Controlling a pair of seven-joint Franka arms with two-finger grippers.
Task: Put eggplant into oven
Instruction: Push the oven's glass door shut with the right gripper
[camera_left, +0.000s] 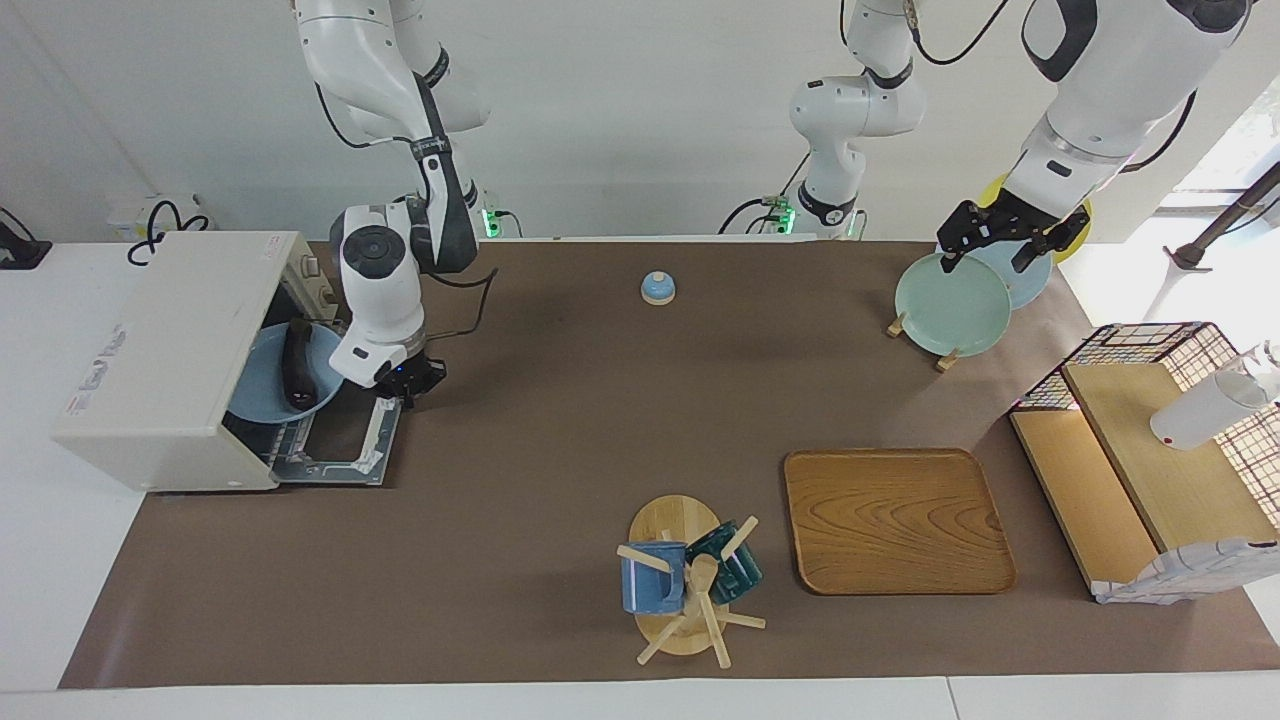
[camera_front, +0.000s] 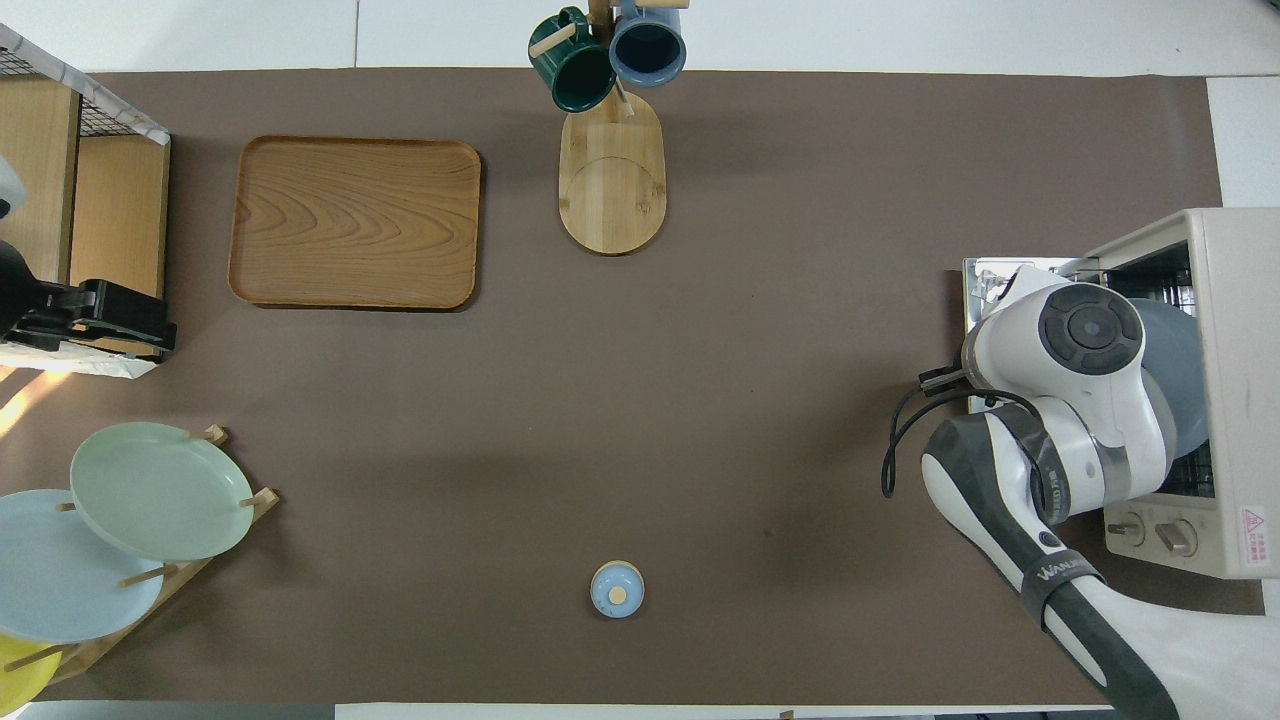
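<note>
The off-white oven (camera_left: 165, 350) stands at the right arm's end of the table with its glass door (camera_left: 350, 440) dropped open. A blue plate (camera_left: 255, 385) lies in the oven's mouth on the wire rack. The dark eggplant (camera_left: 297, 362) lies on that plate, free of any gripper. My right gripper (camera_left: 408, 385) hangs low over the open door's edge, beside the plate and apart from the eggplant. In the overhead view the right arm's wrist (camera_front: 1090, 330) hides the gripper and the eggplant; part of the plate (camera_front: 1180, 365) shows. My left gripper (camera_left: 985, 262) waits over the plate rack.
A small blue bell (camera_left: 657, 288) sits near the robots at mid table. A rack of plates (camera_left: 952, 303), a wire-and-wood shelf (camera_left: 1150, 450), a wooden tray (camera_left: 895, 520) and a mug tree (camera_left: 685, 580) stand toward the left arm's end and the table's middle.
</note>
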